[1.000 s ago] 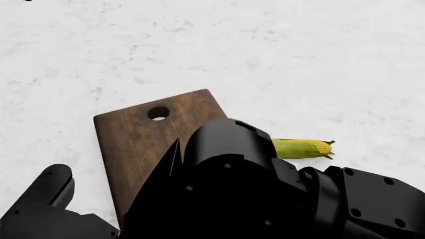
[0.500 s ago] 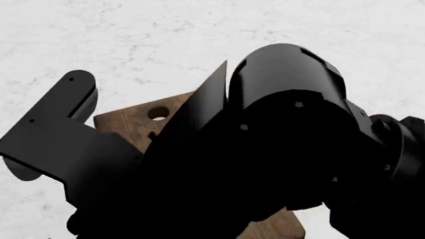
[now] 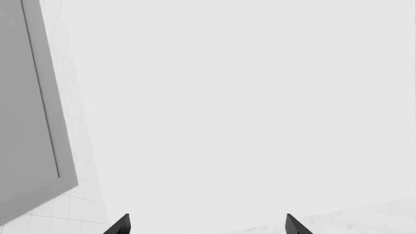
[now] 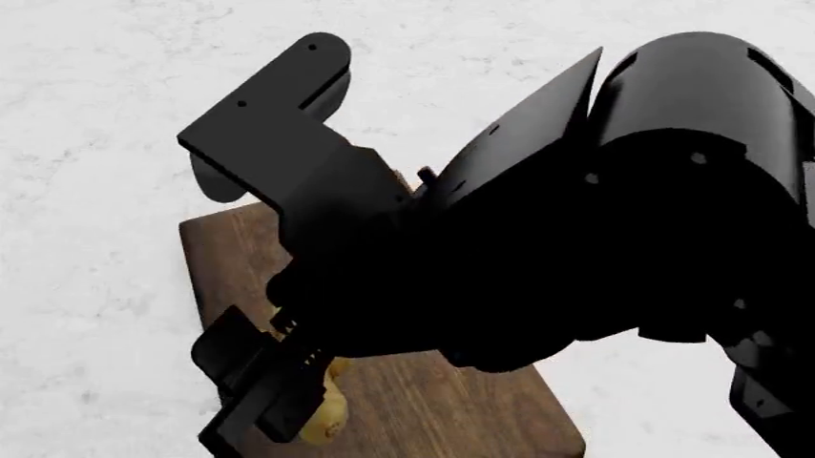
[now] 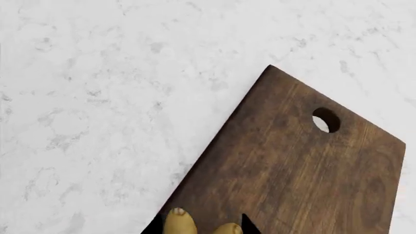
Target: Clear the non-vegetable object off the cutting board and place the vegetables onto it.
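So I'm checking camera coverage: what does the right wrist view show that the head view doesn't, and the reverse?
Only the right wrist view shows the cutting board's round hole and its far end unobstructed. Only the head view shows the black right arm, including the right gripper from outside. Both show the dark board on the white marbled counter and the tan ginger root between the right gripper's fingers, over the board.

Much of the cutting board (image 4: 229, 258) behind the right arm (image 4: 612, 219); corn hidden.
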Robot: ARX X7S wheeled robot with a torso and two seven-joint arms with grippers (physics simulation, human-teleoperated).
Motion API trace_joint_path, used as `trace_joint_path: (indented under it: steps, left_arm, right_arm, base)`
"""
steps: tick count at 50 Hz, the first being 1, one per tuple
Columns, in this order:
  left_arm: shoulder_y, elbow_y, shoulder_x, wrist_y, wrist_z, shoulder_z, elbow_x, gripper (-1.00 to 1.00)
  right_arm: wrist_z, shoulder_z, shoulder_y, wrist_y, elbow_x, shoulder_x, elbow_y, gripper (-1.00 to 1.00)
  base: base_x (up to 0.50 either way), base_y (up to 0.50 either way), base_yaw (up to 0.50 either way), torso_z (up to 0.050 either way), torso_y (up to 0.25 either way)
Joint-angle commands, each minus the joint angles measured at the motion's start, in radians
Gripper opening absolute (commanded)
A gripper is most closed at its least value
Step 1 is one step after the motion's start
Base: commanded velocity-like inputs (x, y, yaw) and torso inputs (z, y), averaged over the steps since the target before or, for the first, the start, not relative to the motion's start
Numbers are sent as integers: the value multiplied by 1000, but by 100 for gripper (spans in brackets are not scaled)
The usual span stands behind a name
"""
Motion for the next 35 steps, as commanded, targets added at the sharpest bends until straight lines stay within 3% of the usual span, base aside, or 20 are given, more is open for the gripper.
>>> trace_joint_path:
  steps: [1,35]
  left_arm:
    - [-8,0,18,-11,39,-18,-7,100]
    - [-11,7,5,-15,31,-19,-16,100]
  right_arm:
    - [-74,17,-45,-48,-118,28,34,-100]
    - [-210,-79,-181,-103,-222,-11,111,-100]
  base:
    - [0,0,0,0,0]
    - [0,0,0,0,0]
